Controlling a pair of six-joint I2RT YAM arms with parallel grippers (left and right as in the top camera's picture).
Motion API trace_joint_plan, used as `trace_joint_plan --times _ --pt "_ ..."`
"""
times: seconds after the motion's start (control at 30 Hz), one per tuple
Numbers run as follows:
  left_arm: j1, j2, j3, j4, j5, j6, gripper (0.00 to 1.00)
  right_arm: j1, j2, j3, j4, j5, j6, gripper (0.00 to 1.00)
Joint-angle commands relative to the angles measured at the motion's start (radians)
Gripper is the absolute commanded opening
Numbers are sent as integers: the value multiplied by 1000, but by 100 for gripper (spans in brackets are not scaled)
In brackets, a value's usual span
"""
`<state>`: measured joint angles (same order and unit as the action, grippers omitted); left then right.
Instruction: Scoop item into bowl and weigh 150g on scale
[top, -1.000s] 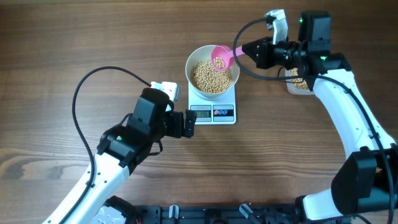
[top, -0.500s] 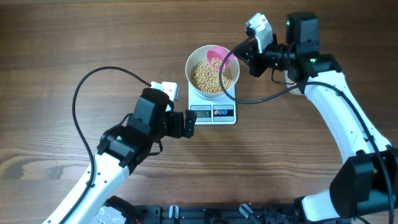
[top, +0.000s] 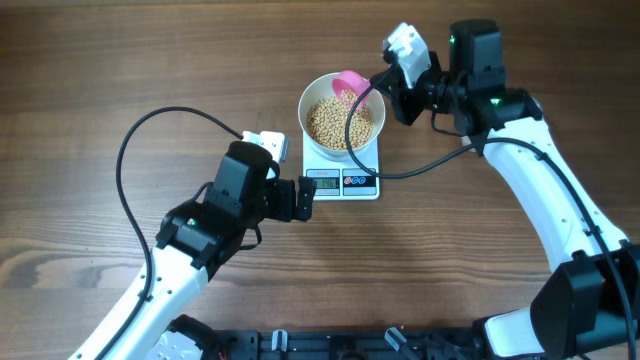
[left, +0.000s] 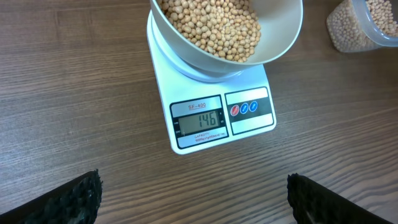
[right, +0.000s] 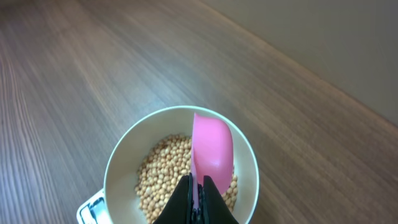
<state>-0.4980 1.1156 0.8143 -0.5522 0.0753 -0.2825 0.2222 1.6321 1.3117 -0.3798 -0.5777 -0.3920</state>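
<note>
Right gripper (right: 199, 194) clamped tight on the pink scoop (right: 213, 148)
The scoop hangs over the bowl (right: 114, 167); left gripper (left: 198, 204) gapes wide, empty, facing the scale (left: 214, 134).

Bench (top: 120, 60): brown wood-grain surface. A white scale (top: 345, 178) sits flat near its centre, display side toward the near edge. A clear tub (left: 348, 34) of beans (left: 384, 9) stands on the bench toward the right edge, apart from the scale.
</note>
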Motion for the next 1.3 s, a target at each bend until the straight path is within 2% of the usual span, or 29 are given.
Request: trace_joint_plan --times 0.0,0.17,0.2,0.23,0.27,0.47,0.53,0.63,0.77,1.0,1.07,1.1,1.27 --pt "5 3 3 3 -10 17 100 3 -27 16 33 0 84 4" --pt "5 3 3 3 -10 17 100 3 -28 16 39 0 124 4" --pt "5 3 3 3 -10 17 100 9 -28 16 15 2 78 4" --pt "5 3 3 3 -10 17 100 26 -28 16 -47 49 -61 4" --pt "5 3 3 3 -10 17 100 39 -28 16 -64 87 -66 4" --pt "5 3 3 3 -10 17 100 38 -28 16 39 39 229 4" --pt "5 3 3 3 -10 17 100 24 -28 16 39 34 245 4" --pt "5 3 3 3 -10 17 100 -24 -29 16 48 -29 346 4" --pt "5 3 3 3 -10 17 100 -74 -29 16 50 -80 374 4" --pt "5 3 3 3 -10 17 100 -74 -29 16 47 -80 357 4" --pt "5 3 3 3 -10 17 100 -50 -29 16 -25 -97 112 4" --pt "5 3 3 3 -10 17 100 -42 -29 16 -43 -85 69 4" --pt "5 3 3 3 -10 17 100 -29 -29 16 -40 -27 56 4"
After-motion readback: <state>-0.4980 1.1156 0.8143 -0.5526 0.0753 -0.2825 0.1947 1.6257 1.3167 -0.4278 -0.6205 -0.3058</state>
